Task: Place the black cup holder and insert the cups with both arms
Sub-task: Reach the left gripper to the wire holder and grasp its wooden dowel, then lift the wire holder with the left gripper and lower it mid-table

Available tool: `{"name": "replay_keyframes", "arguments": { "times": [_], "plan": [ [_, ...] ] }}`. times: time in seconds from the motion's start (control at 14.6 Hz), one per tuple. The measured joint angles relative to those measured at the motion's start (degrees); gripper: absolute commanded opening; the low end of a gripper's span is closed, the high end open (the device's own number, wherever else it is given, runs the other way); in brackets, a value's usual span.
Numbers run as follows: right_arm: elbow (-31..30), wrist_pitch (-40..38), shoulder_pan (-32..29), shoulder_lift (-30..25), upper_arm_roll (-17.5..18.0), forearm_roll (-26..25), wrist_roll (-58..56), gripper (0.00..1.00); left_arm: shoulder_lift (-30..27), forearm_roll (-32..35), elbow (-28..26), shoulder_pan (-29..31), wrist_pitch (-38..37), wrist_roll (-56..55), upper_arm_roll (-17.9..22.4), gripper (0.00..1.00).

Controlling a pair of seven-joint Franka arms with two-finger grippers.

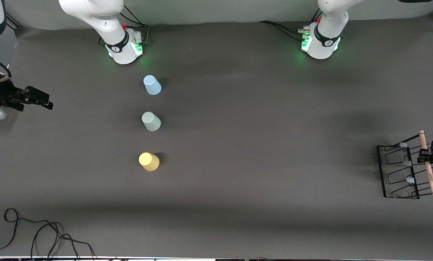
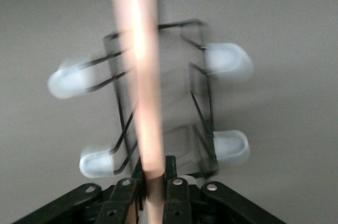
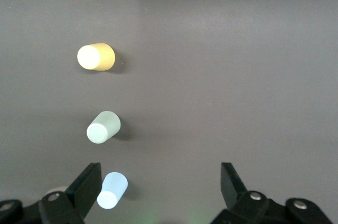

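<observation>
The right claw (image 1: 38, 99) hung over the table's (image 1: 238, 145) edge at the right arm's end, at about nine o'clock in the front view. Its two fingers stood wide apart and held nothing. That arm was waiting.

Next came the three cups, all upside down on the table in a line. The blue cup (image 1: 152, 85) was nearest the robots, at about eleven o'clock. The grey-green cup (image 1: 151, 121) sat in the middle. The yellow cup (image 1: 149, 161) was nearest the front camera. They were well apart from each other.

At the left arm's end, at about three o'clock, was the black cup holder (image 1: 399, 172). The left claw (image 2: 154, 187) was closed tight on its wooden handle (image 2: 140, 76), near the middle. I could not tell if the holder was resting on the table or just off it.

I think the job now was to carry the holder toward the middle. To do that well, the arm should keep the handle level. Since the grip sat a little off the middle, the rack might tip or swing, so it should go slowly and set it down flat, near the cups.
</observation>
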Motion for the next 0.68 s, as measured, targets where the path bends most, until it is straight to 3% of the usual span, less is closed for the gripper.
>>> {"name": "replay_keyframes", "arguments": {
  "times": [0.34, 0.68],
  "plan": [
    [-0.01, 0.00, 0.00, 0.00, 0.00, 0.00, 0.00, 1.00, 0.10, -0.02, 1.80, -0.04, -1.80, -0.37, -0.16, 0.00],
    [-0.01, 0.00, -0.02, 0.00, -0.01, 0.00, 0.00, 1.00, -1.34, -0.06, 8.55, -3.17, -12.79, -11.40, -1.66, 0.00]
  ]
}}
